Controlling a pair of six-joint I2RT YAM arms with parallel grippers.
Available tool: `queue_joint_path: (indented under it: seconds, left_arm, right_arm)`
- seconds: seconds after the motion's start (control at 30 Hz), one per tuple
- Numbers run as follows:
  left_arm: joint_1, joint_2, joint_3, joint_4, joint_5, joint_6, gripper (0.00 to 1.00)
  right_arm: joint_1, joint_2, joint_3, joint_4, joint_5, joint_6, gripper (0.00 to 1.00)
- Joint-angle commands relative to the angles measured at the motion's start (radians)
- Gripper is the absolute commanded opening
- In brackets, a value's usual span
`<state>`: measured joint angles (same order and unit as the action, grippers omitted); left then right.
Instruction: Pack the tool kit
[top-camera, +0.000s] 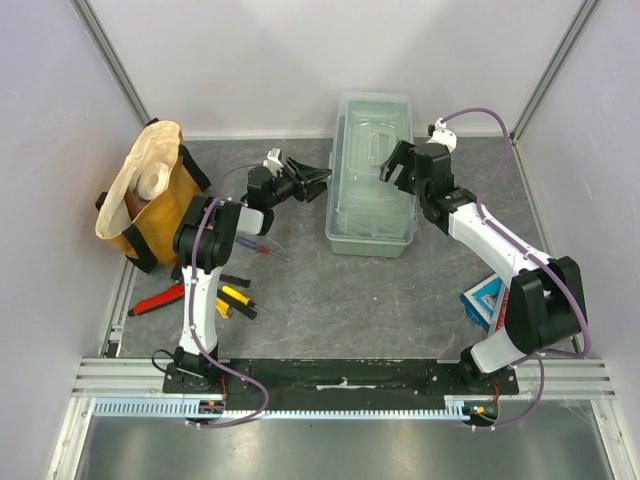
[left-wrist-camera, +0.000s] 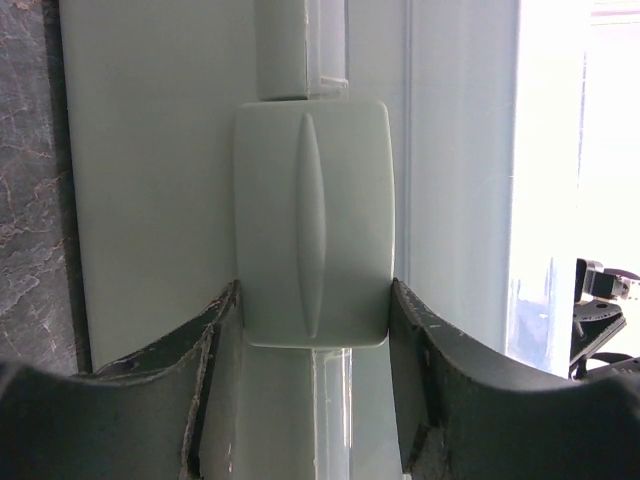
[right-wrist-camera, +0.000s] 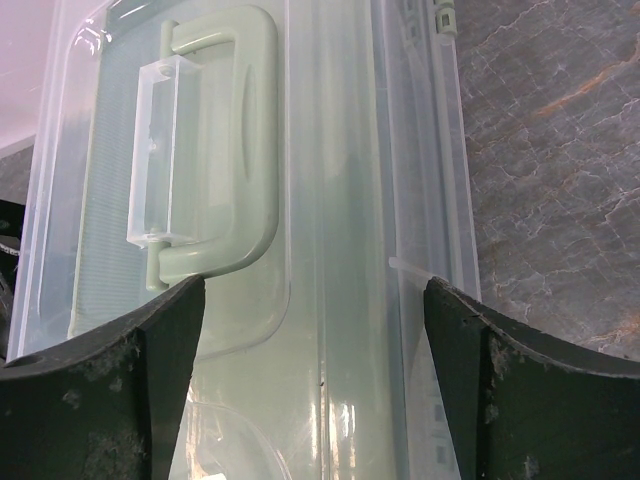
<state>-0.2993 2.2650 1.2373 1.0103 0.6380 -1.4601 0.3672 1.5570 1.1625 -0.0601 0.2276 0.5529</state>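
The pale-green translucent toolbox (top-camera: 372, 170) lies shut at the back middle of the table. My left gripper (top-camera: 318, 180) is at its left side; in the left wrist view its fingers (left-wrist-camera: 313, 310) press both edges of the green latch (left-wrist-camera: 312, 230). My right gripper (top-camera: 392, 165) hovers open over the clear lid (right-wrist-camera: 330, 200), just right of the green handle (right-wrist-camera: 250, 150), with nothing between its fingers (right-wrist-camera: 312, 300). A red-handled tool (top-camera: 158, 298), yellow-black tools (top-camera: 235, 298) and a blue-handled screwdriver (top-camera: 255, 243) lie on the table by the left arm.
A mustard-yellow cloth bag (top-camera: 150, 200) stands at the back left against the wall. A flat blue-and-red packet (top-camera: 490, 300) lies beside the right arm's base. Walls close in the table on the left, back and right.
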Motion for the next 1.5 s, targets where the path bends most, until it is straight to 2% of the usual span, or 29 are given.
queue_joint_path:
  seconds: [0.0, 0.1, 0.37, 0.8, 0.83, 0.97, 1.03, 1.13, 1.37, 1.47]
  left_arm:
    - [-0.127, -0.022, 0.042, 0.005, 0.235, 0.069, 0.11]
    - [-0.127, -0.042, 0.041, -0.044, 0.221, 0.112, 0.02]
    - [-0.127, -0.137, 0.045, -0.272, 0.143, 0.283, 0.02]
    - [-0.126, -0.170, 0.047, -0.392, 0.091, 0.340, 0.02]
    - [-0.124, -0.170, 0.042, -0.394, 0.089, 0.336, 0.04]
    - [-0.120, -0.159, -0.022, -0.317, 0.074, 0.265, 0.64]
    - [-0.118, -0.139, -0.047, -0.264, 0.078, 0.216, 0.77]
    - [-0.120, -0.092, -0.058, -0.178, 0.103, 0.132, 0.88]
    - [-0.127, 0.017, -0.059, 0.308, 0.112, -0.168, 0.90]
    - [-0.133, 0.054, -0.036, 0.462, 0.091, -0.287, 0.91]
  right_arm:
    - [0.061, 0.110, -0.075, -0.236, -0.189, -0.036, 0.91]
    - [0.059, 0.109, -0.077, -0.236, -0.188, -0.033, 0.91]
    - [0.061, 0.103, -0.083, -0.238, -0.180, -0.033, 0.91]
    - [0.061, 0.106, -0.081, -0.244, -0.169, -0.028, 0.91]
    - [0.059, 0.106, -0.083, -0.245, -0.169, -0.028, 0.91]
    - [0.059, 0.109, -0.083, -0.245, -0.165, -0.027, 0.91]
    - [0.061, 0.107, -0.083, -0.245, -0.165, -0.025, 0.91]
    - [0.059, 0.112, -0.083, -0.242, -0.166, -0.025, 0.91]
    - [0.061, 0.113, -0.081, -0.245, -0.172, -0.025, 0.92]
    - [0.061, 0.118, -0.073, -0.248, -0.172, -0.028, 0.92]
